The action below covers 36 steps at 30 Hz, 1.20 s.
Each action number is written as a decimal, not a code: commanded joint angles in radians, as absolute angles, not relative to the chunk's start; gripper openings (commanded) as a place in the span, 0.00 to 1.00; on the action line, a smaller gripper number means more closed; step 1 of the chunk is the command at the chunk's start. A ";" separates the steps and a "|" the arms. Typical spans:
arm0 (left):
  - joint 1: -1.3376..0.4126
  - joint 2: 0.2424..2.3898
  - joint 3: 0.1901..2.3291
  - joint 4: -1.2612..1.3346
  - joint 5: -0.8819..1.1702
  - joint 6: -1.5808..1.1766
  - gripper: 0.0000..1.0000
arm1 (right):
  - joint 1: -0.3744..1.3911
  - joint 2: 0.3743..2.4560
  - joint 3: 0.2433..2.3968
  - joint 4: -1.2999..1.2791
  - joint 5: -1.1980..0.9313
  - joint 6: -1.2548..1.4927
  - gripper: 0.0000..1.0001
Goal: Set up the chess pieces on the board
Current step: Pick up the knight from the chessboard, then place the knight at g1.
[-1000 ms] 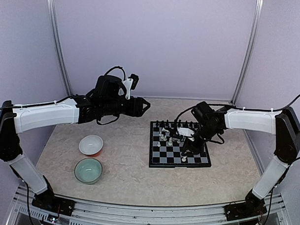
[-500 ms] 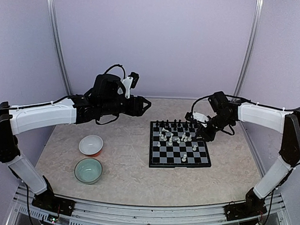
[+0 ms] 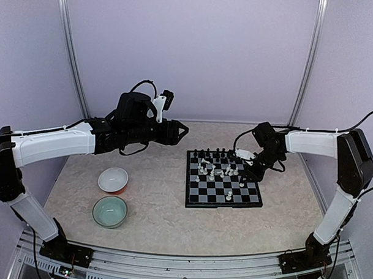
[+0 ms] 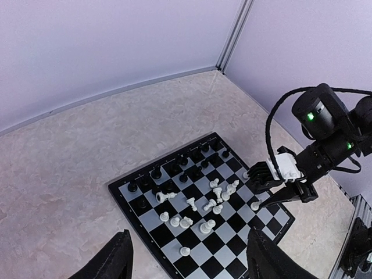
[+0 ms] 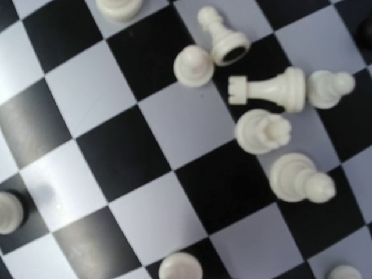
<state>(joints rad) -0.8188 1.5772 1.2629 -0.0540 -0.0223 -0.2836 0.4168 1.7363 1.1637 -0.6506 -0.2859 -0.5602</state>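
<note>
The board (image 3: 203, 198) lies right of the table's centre. Black chess pieces (image 3: 213, 155) stand along its far rows. White chess pieces (image 3: 216, 172) are bunched in the middle, some lying on their sides. My left gripper (image 3: 179, 132) hangs open and empty above the table, left of the board; its view shows the board (image 4: 145, 224), the white pieces (image 4: 212, 200) and my right gripper (image 4: 253, 191). My right gripper (image 3: 246, 173) is low over the board's right side, its fingers apart beside a white piece (image 4: 254, 205). The right wrist view shows white pieces (image 5: 270, 90) on squares (image 5: 168, 125), with no fingers in it.
A white bowl (image 3: 113, 179) and a pale green bowl (image 3: 109, 210) stand on the table at the left, near my left arm. Pale walls and metal posts close in the back and sides. Cables loop off both wrists.
My right gripper rose from the middle of the board, swung to the back right, then came down over the board's right side. The left arm has hardly moved.
</note>
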 commanded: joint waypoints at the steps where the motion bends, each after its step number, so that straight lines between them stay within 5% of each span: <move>1: -0.827 1.568 1.292 -0.067 -0.026 -0.269 0.67 | 0.420 1.763 1.159 -0.642 -0.294 -0.559 0.24; 12: -0.830 1.578 1.296 -0.072 -0.025 -0.268 0.67 | 0.420 1.757 1.156 -0.666 -0.317 -0.566 0.00; 36: -0.836 1.580 1.298 -0.076 -0.029 -0.265 0.67 | 0.427 1.529 0.949 -0.720 -0.390 -0.591 0.00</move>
<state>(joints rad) -0.8280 1.5772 1.2678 -0.0689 -0.0254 -0.2832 0.4168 1.5459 0.9562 -0.7383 -0.3611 -0.5919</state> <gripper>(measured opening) 0.666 0.020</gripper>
